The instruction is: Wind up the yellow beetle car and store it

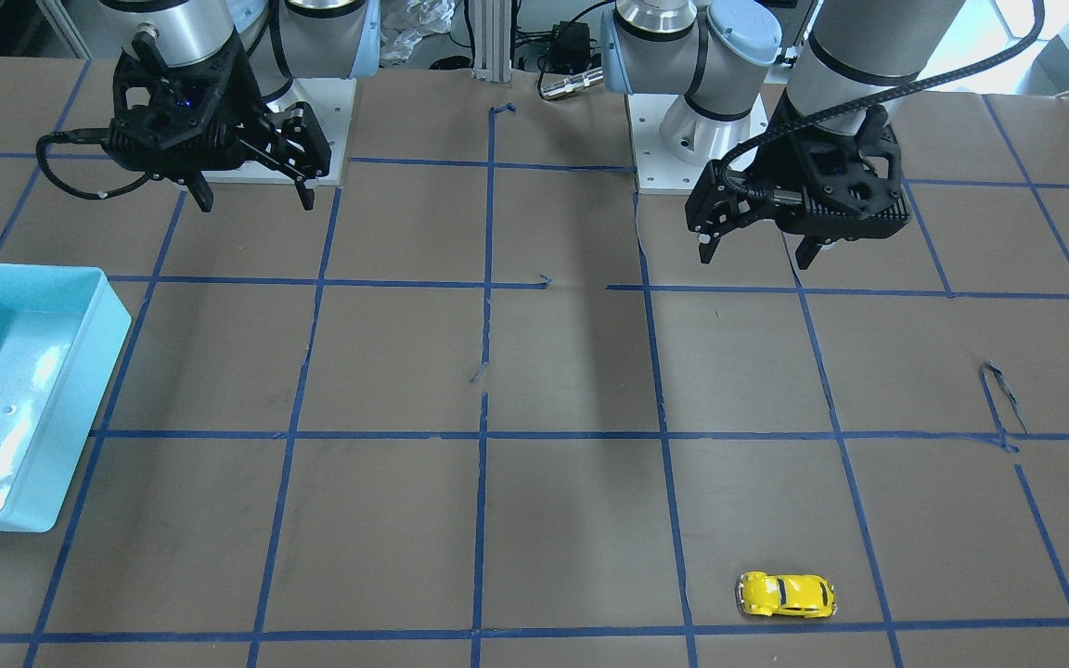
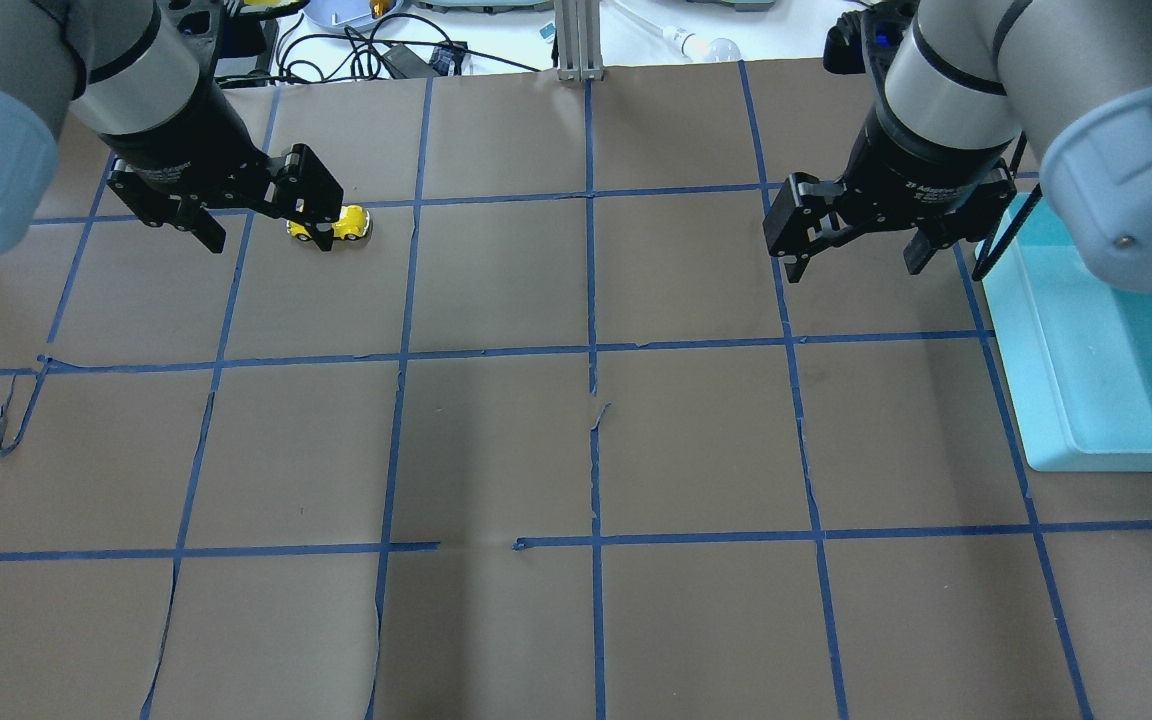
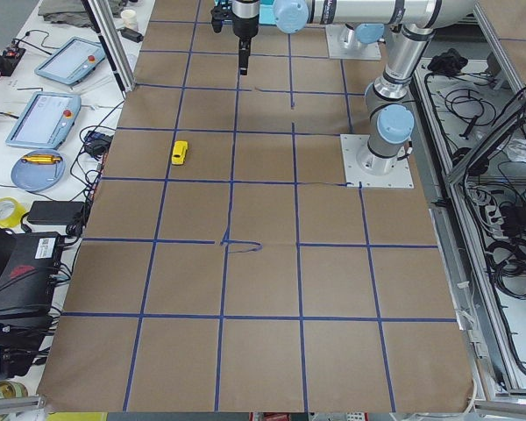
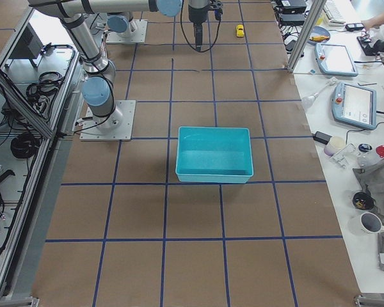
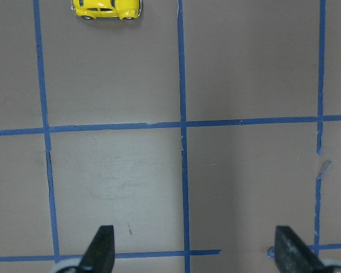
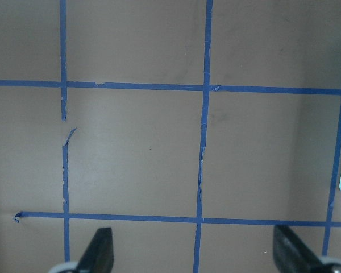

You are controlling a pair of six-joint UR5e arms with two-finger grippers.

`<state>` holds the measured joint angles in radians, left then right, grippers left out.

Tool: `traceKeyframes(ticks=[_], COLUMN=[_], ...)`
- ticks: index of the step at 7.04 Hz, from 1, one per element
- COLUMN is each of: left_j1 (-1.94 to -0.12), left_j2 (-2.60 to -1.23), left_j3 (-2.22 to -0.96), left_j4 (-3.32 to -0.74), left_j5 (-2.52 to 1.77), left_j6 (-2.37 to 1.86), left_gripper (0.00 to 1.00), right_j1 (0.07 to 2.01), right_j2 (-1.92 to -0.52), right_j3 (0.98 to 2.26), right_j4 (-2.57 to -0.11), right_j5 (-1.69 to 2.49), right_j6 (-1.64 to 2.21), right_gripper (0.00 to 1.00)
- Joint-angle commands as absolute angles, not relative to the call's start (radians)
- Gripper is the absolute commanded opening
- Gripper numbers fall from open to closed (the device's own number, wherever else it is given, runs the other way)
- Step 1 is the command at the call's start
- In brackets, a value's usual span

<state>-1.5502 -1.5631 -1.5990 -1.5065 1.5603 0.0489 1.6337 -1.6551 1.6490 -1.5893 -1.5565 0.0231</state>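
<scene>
Both hands hang released and empty above the counter [image 1: 572, 371].

- Yellow beetle car [image 1: 787, 595]: on its wheels on the counter, well ahead of the left hand [image 1: 754, 252], away from the robot's base.
- Light-blue bin [image 1: 112, 315]: outboard of the right hand [image 1: 255, 199], well apart from the car.

Risks, as I judge them:
- The car is glossy, rounded and smaller than the hand. An off-centre pinch could squirt it out.
- The left hand's fingers [image 5: 102, 247] line up along the car's length. Closing that way would likely push bumper to bumper and roll it.
- Winding needs the wheels pressed down, and a tilted grip may let them slip.
- The carry to the bin is long.

Heading: the long axis lies crosswise to the left hand's reach, parallel to its finger line. I cannot tell which end is the nose.
</scene>
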Motion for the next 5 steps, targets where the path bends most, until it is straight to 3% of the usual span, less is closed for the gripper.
traceKeyframes(ticks=[1, 5], left_j1=[-1.543, -1.543], left_j2=[-1.563, -1.563], left_j3=[-1.595, -1.595], left_j4=[-1.506, -1.506], left_j5=[1.559, 1.559], left_j6=[0.052, 0.052], left_gripper=[1.0, 1.0], right_j1=[1.634, 1.634], right_j2=[-1.655, -1.655], right_j3=[1.649, 1.649], right_j4=[-1.588, -1.575], right_j5=[-1.559, -1.575], right_j6=[0.023, 0.002], right_gripper=[1.0, 1.0])
